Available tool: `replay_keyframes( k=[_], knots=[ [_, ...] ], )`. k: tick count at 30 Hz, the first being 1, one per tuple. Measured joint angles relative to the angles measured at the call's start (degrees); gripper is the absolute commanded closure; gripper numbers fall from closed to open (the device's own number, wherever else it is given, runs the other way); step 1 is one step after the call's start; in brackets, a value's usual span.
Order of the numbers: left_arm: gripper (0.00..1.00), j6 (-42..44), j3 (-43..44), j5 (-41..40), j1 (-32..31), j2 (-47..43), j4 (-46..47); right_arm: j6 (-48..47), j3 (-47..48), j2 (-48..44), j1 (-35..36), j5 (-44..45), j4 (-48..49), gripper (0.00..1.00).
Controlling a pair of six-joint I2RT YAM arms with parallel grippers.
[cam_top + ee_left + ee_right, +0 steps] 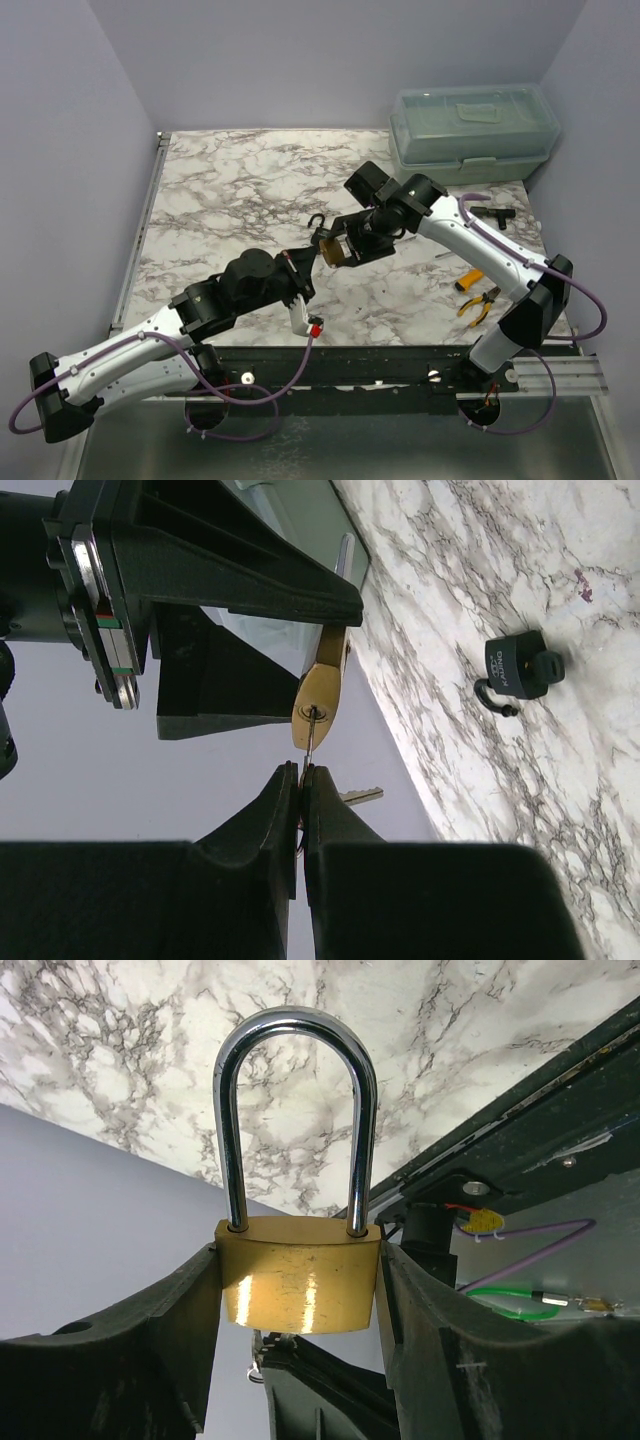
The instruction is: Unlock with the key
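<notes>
A brass padlock (300,1278) with a steel shackle (294,1080), both legs seated in the body, is held above the table. My right gripper (298,1260) is shut on its two sides. In the left wrist view the padlock (320,688) hangs between the right fingers, and a key (310,742) enters its underside. My left gripper (303,772) is shut on that key, and a second key (361,796) sticks out beside the fingers. From above, the two grippers meet at the padlock (328,250) over the table's middle, the left gripper (300,272) below-left, the right gripper (345,247) upper-right.
A small black padlock (520,666) lies on the marble table (240,190) just behind the grippers. A pale green toolbox (472,128) stands at the back right. Yellow-handled pliers (478,306), a yellow tool (468,280) and a black part (490,215) lie at the right edge.
</notes>
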Motion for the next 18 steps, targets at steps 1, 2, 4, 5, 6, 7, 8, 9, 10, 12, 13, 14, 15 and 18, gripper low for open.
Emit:
replay_keyframes(
  k=[1, 2, 4, 5, 6, 7, 8, 9, 10, 12, 13, 14, 15, 18],
  knots=[
    [1.00, 0.0, 0.0, 0.0, -0.1, 0.0, 0.0, 0.0, 0.1, 0.2, -0.1, -0.1, -0.1, 1.00],
    [1.00, 0.0, 0.0, -0.2, -0.2, 0.1, 0.1, 0.0, 0.2, 0.3, -0.3, -0.2, -0.1, 1.00],
    [1.00, 0.0, 0.0, -0.5, -0.5, 0.3, 0.1, 0.0, 0.5, 0.8, -0.6, -0.6, -0.2, 1.00],
    [1.00, 0.0, 0.0, -0.5, -0.6, 0.3, 0.1, 0.0, 0.7, 1.0, -0.7, -0.8, -0.2, 1.00],
    [1.00, 0.0, 0.0, -0.6, -0.7, 0.5, 0.1, 0.0, 1.2, 1.4, -0.8, -1.1, -0.3, 1.00],
    [1.00, 0.0, 0.0, -0.6, -0.9, 0.6, 0.3, 0.0, 1.7, 1.7, -0.9, -1.3, -0.2, 1.00],
    [1.00, 0.0, 0.0, -0.7, -0.9, 0.7, 0.4, 0.0, 2.1, 2.1, -1.0, -1.5, -0.3, 1.00],
    [1.00, 0.0, 0.0, -1.0, -1.0, 0.7, 0.5, 0.0, 2.3, 2.3, -1.1, -1.7, -0.3, 1.00],
    [1.00, 0.0, 0.0, -1.3, -1.0, 0.7, 0.5, 0.0, 2.5, 2.5, -1.3, -2.1, -0.3, 1.00],
    [1.00, 0.0, 0.0, -1.8, -1.0, 0.7, 0.5, -0.1, 3.3, 3.3, -1.5, -2.7, -0.8, 1.00],
    [1.00, 0.0, 0.0, -2.1, -1.0, 0.8, 0.5, -0.3, 3.9, 3.8, -1.6, -2.9, -1.1, 1.00],
    [1.00, 0.0, 0.0, -2.5, -1.0, 0.8, 0.5, -0.5, 4.6, 4.4, -1.7, -3.1, -1.3, 1.00],
    [1.00, 0.0, 0.0, -3.0, -1.0, 0.8, 0.5, -0.8, 5.3, 5.0, -1.7, -3.2, -1.6, 1.00],
    [1.00, 0.0, 0.0, -3.8, -1.0, 0.8, 0.4, -1.7, 6.3, 5.8, -1.7, -3.3, -2.0, 1.00]
  ],
)
